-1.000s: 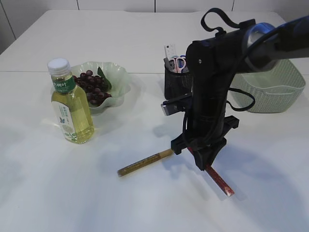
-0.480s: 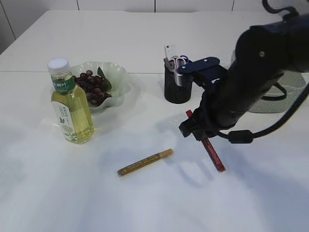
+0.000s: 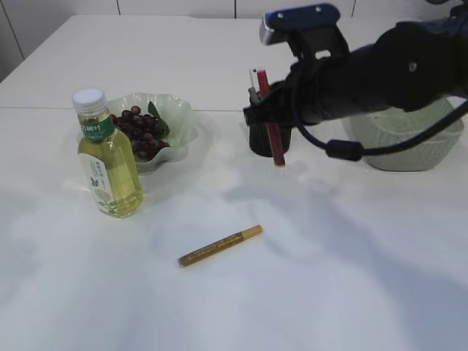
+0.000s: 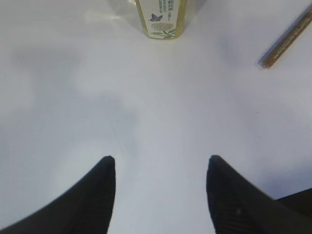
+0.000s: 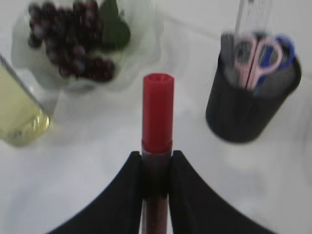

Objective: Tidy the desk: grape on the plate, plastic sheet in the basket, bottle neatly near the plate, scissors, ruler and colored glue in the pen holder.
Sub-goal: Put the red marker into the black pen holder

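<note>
Lifted clear of the counter (image 3: 219, 307) since a moment ago, the red glue pen (image 3: 273, 131) is now hanging in the air just in front of the black mesh pen holder (image 3: 263, 139), carried there by the right gripper (image 5: 156, 168), which has swung up and back from the middle of the counter. Scissors (image 5: 256, 53) and a clear ruler (image 5: 251, 14) are already standing in that holder, crowding its opening. Behind the arm, the pale green basket (image 3: 409, 142) is sitting to the right, partly hidden. Over on the left, the grapes (image 3: 139, 131) are lying on the wavy green plate (image 3: 179, 121), with the bottle (image 3: 108, 157) standing upright just in front of it. A gold glue pen (image 3: 219, 246) is lying alone on the counter, slanting up to the right. The right jaws are clenching the red pen's barrel, its long axis running nearly vertical in the exterior view, red cap pointing ahead of the jaws in the wrist view. The left gripper (image 4: 161, 190) is hovering over bare counter, jaws spread wide and grasping nothing.
</note>
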### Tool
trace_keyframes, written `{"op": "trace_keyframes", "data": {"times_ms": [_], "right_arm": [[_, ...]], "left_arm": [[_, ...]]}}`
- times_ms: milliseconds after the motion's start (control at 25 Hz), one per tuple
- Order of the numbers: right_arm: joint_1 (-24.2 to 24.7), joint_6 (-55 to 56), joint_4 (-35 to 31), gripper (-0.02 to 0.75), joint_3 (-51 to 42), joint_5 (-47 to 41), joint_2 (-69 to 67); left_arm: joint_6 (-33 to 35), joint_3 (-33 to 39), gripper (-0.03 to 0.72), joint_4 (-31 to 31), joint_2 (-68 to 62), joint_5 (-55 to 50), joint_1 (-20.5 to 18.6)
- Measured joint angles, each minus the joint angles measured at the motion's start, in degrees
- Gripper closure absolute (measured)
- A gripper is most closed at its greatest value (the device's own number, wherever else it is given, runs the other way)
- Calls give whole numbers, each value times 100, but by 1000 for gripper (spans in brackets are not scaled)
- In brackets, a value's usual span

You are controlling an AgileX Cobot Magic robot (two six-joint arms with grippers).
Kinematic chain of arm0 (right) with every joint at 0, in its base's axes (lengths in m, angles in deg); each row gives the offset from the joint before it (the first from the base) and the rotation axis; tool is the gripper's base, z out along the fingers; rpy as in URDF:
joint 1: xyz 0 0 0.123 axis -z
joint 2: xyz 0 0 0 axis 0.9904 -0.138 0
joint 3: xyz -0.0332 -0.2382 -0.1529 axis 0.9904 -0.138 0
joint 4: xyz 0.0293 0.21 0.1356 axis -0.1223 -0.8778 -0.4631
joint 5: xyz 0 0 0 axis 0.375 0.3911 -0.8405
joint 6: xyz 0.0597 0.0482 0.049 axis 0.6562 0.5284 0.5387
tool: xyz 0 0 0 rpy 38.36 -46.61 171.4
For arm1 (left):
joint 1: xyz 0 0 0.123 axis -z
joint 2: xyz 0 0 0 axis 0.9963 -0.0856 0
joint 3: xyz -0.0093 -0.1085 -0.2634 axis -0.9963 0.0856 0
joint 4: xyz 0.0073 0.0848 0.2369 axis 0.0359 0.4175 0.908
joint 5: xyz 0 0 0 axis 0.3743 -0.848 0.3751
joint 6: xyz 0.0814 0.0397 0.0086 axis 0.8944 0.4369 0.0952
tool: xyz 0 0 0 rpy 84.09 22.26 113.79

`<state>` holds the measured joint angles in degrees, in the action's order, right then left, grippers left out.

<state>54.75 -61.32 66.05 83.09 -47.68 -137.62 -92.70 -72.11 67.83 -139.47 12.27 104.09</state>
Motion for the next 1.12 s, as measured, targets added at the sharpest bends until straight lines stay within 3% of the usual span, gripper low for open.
{"op": "trace_keyframes", "data": {"times_ms": [200, 600, 1120], "right_arm": [[180, -13, 73, 587, 662, 980, -219], [751, -13, 87, 587, 2325, 1243, -1585], [894, -25, 98, 587, 2459, 2123, -2349]], "left_arm": [[0, 0, 254, 0, 0, 12, 0], [0, 0, 254, -115, 0, 36, 0], [0, 0, 254, -107, 0, 176, 0]]}}
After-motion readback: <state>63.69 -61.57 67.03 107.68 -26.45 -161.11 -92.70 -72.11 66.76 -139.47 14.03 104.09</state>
